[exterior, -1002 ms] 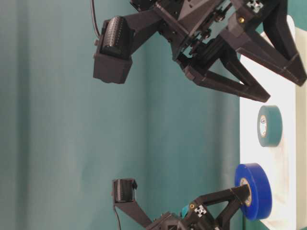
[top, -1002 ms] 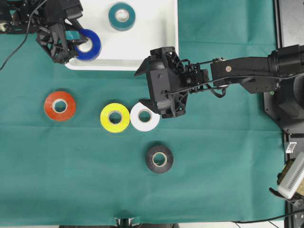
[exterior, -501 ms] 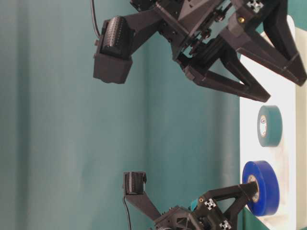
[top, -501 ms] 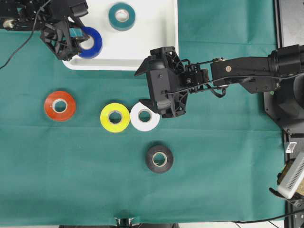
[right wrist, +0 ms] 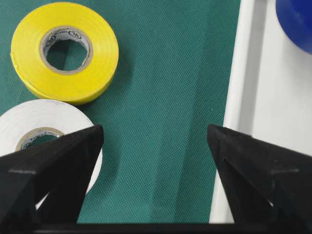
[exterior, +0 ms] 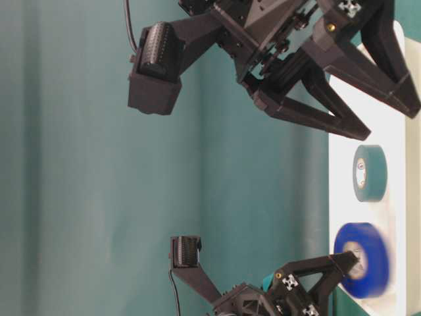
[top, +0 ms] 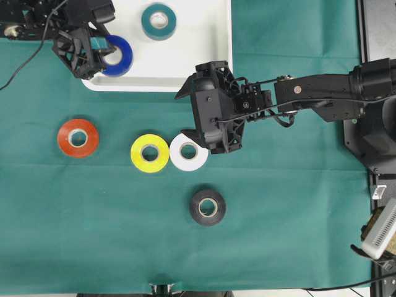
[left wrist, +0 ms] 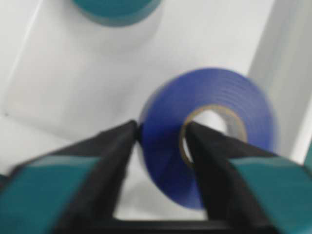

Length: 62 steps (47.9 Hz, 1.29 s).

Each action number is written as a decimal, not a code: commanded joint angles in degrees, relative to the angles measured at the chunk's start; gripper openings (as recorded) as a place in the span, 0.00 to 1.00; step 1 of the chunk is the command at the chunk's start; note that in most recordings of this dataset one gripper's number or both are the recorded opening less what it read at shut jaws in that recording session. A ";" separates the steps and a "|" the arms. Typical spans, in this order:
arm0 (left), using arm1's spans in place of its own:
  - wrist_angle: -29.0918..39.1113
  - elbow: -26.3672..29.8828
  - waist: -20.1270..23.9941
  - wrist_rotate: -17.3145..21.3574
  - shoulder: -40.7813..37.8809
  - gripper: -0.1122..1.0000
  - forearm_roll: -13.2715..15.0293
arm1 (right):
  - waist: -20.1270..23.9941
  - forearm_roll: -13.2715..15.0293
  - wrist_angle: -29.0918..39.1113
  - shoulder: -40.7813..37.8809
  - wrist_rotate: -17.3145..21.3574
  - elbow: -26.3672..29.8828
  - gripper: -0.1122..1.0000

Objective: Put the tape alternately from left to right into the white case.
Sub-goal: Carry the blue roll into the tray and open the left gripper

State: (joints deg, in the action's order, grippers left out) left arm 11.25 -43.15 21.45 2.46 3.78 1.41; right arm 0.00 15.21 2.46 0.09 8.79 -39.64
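Observation:
The white case lies at the top of the green cloth and holds a teal tape roll lying flat. At the case's left end, the blue tape roll sits between the parted fingers of my left gripper. In the left wrist view this roll is motion-blurred. One finger is at its outer wall and the other in its core, so my left gripper is open. My right gripper hovers open and empty over the cloth, between the white tape roll and the case rim.
On the cloth lie a red roll, a yellow roll touching the white one, and a black roll. A grey stand borders the right edge.
My left gripper carried the blue roll a little further into the case, then its jaws parted and the roll blurs as it comes loose. The right arm has not moved.

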 commanded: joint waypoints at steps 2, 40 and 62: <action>-0.18 0.18 0.18 1.49 0.79 0.68 -0.09 | 0.18 0.09 -0.44 1.58 0.09 0.18 0.81; -0.18 0.26 0.18 3.43 1.49 0.99 -0.09 | 0.18 0.09 -0.44 1.58 0.09 -0.09 0.81; -0.18 -0.62 -1.76 3.34 4.83 0.99 -0.09 | 0.18 0.09 -0.26 1.58 0.09 0.00 0.81</action>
State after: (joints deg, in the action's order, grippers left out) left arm 11.25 -44.03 20.48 5.71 6.86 1.41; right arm 0.00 15.21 2.46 0.09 8.70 -40.17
